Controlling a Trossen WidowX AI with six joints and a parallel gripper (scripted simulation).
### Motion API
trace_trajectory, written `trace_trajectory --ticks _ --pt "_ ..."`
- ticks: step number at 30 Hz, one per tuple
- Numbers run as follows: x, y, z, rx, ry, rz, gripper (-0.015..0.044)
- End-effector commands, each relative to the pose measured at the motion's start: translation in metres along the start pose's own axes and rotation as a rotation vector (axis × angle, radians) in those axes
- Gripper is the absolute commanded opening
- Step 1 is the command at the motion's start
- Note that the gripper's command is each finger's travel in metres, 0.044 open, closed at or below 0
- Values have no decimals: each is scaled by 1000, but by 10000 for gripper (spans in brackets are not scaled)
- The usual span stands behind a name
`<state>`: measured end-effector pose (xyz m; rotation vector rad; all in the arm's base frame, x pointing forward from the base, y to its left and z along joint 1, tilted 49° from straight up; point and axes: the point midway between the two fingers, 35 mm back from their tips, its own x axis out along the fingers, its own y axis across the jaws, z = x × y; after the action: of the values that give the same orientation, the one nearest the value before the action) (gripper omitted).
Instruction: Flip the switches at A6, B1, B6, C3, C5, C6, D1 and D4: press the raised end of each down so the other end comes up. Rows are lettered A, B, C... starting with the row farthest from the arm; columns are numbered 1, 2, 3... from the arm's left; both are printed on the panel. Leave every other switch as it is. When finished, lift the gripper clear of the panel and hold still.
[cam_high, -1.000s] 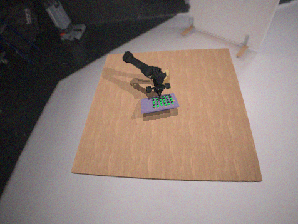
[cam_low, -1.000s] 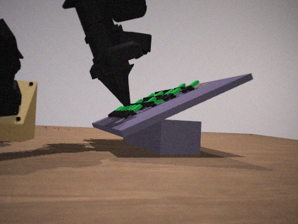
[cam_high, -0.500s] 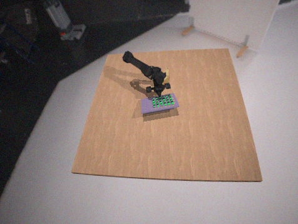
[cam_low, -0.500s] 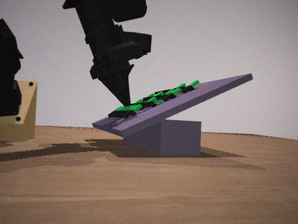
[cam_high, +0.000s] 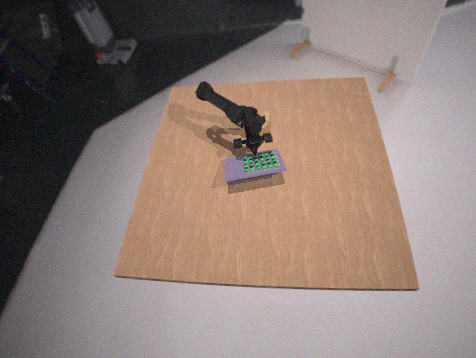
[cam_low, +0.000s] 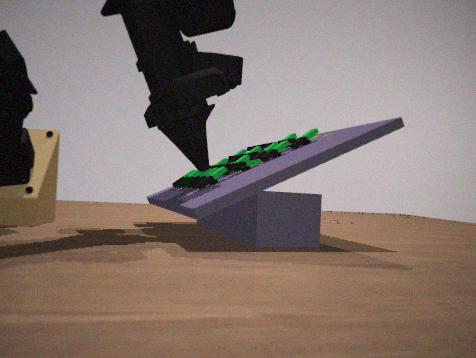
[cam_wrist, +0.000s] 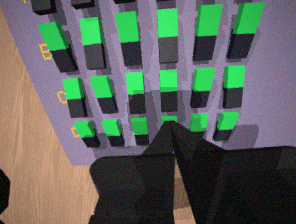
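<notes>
The purple panel (cam_high: 234, 171) (cam_low: 350, 138) (cam_wrist: 275, 75) is tilted, its far edge high. Its switches have green far halves and black near halves. My gripper (cam_high: 255, 153) (cam_low: 203, 168) (cam_wrist: 168, 125) is shut and empty, its tip down at D4 (cam_wrist: 169, 118), mostly hidden behind the fingertips; contact is unclear. In the wrist view are D1 (cam_wrist: 84, 128), C3 (cam_wrist: 135, 84), C5 (cam_wrist: 203, 80), C6 (cam_wrist: 234, 77), B1 (cam_wrist: 55, 38) and B6 (cam_wrist: 248, 20). Row A is cut off at the top, so A6 is not visible there. Which ends are raised is hard to tell.
The panel rests on a purple block (cam_low: 288, 220) on the wooden table (cam_high: 260, 235) (cam_low: 240, 305) (cam_wrist: 30, 105). Neighbouring switches D3 (cam_wrist: 139, 126) and D5 (cam_wrist: 198, 122) lie close on either side of the fingertips. A tan stand (cam_low: 44, 175) is by the arm.
</notes>
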<state>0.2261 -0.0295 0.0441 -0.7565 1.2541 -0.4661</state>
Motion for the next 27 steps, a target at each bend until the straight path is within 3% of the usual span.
trace_trajectory --ticks 1,27 --pt "1 0 -1 -4 1 -5 0" --pt "5 0 -1 -4 1 -6 0"
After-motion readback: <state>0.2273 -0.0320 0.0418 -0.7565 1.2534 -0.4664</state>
